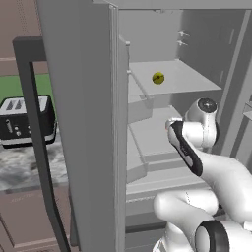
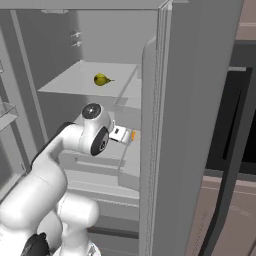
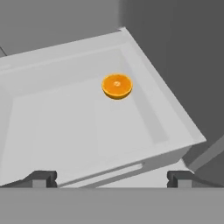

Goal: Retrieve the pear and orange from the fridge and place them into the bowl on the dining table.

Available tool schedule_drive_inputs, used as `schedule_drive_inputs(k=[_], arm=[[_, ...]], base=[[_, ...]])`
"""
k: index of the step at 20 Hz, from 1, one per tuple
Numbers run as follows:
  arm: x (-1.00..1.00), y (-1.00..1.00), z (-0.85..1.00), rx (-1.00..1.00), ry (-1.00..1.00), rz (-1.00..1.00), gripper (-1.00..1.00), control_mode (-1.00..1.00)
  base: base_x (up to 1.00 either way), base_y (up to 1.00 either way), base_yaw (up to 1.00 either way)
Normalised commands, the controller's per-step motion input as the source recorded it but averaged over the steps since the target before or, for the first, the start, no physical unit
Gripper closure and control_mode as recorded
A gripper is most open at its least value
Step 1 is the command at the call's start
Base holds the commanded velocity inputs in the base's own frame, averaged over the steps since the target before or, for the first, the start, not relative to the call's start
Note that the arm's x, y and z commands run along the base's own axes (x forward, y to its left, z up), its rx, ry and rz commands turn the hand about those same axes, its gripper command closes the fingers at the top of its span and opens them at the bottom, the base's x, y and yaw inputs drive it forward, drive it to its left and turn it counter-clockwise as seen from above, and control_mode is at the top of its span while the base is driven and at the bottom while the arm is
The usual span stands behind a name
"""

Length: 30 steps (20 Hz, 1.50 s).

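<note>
Your hand (image 3: 112, 178) is spread wide, nothing btwn the tips, hovering over a light grey fridge tray (image 3: 52, 131). Orange (image 3: 117, 86) sits in that tray at approx 12 o'clock from the hand in hand view, well apart from both fingertips (image 3: 41, 178), near the tray's far-right wall. Pear (image 1: 158, 78) lies on the upper shelf (image 1: 187, 78) inside the open fridge (image 1: 88, 123), above your arm. Toaster (image 1: 27, 118) on the surface at 9 o'clock in left base view.
</note>
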Motion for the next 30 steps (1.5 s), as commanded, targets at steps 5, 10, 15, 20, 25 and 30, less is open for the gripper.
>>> schedule_drive_inputs(k=[5, 10, 15, 20, 25, 30], arm=[[0.2, 0.0, -0.23, 0.0, 0.0, 0.0, -1.0, -1.0], [0.16, -0.06, -0.06, 0.0, 0.0, 0.0, -1.0, -1.0], [0.2, -0.15, -0.1, 0.0, 0.0, 0.0, -1.0, -1.0], [0.24, -0.18, -0.11, 0.0, 0.0, 0.0, -1.0, -1.0], [0.33, -0.13, -0.04, 0.0, 0.0, 0.0, -1.0, -1.0], [0.39, -0.1, -0.05, 0.0, 0.0, 0.0, -1.0, -1.0]], base=[[0.0, 0.0, 0.0], [0.0, 0.0, 0.0], [0.0, 0.0, 0.0], [0.0, 0.0, 0.0], [0.0, 0.0, 0.0], [0.0, 0.0, 0.0]])
